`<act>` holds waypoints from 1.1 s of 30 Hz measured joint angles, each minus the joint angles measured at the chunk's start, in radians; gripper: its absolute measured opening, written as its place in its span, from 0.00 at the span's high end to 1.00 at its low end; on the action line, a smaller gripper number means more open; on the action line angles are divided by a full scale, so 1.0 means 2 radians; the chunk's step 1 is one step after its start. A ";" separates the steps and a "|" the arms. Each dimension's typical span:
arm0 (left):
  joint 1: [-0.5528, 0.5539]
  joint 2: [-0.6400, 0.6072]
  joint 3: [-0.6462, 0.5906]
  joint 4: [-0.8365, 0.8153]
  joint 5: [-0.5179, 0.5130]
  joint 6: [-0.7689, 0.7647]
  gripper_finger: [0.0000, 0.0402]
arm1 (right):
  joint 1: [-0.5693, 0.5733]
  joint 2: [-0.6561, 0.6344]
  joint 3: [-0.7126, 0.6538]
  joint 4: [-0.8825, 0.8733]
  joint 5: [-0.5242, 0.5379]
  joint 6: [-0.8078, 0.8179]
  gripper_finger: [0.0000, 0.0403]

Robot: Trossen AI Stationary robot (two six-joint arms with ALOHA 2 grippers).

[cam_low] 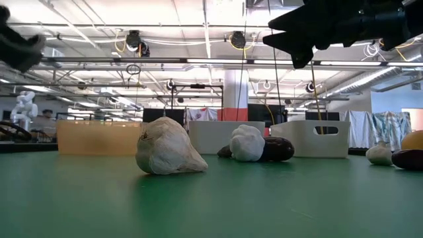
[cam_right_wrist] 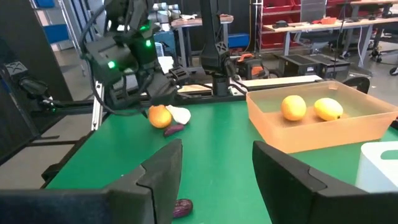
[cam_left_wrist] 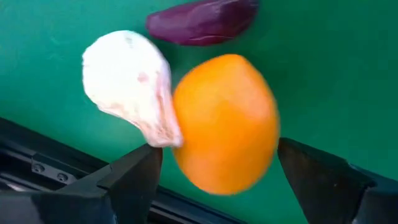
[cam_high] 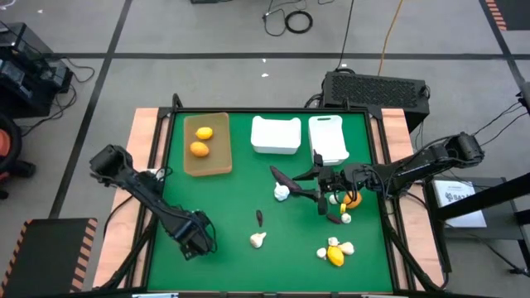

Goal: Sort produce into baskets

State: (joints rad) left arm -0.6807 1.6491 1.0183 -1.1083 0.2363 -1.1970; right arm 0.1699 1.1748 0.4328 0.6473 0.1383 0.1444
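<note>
Sitting on the green tabletop (cam_high: 232, 207) right of centre, an orange fruit (cam_high: 353, 199) touches a white garlic bulb (cam_high: 335, 199) and lies just beside a purple eggplant (cam_high: 335, 218). The left claw moves over another orange near left, fingers open on either side, not gripping. 2 more oranges lie in the tan tray (cam_high: 222, 165) at far left. The right claw waits right of centre, part open and empty.
</note>
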 joint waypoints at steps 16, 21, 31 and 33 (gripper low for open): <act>0.000 0.019 -0.007 0.015 -0.001 0.013 0.21 | 0.000 0.000 0.000 0.000 0.000 0.000 0.54; 0.000 0.019 -0.007 0.015 0.000 0.017 0.31 | 0.000 0.000 0.000 0.000 0.000 0.000 0.54; 0.021 -0.003 0.025 -0.004 0.041 0.079 0.36 | 0.000 0.000 0.000 0.000 0.000 0.002 0.54; 0.033 -0.018 0.041 -0.004 0.039 0.089 0.36 | 0.000 0.000 0.000 0.000 0.000 0.002 0.54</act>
State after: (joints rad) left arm -0.6153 1.6140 1.0996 -1.1168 0.3148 -1.0187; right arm 0.1699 1.1748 0.4322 0.6472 0.1383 0.1493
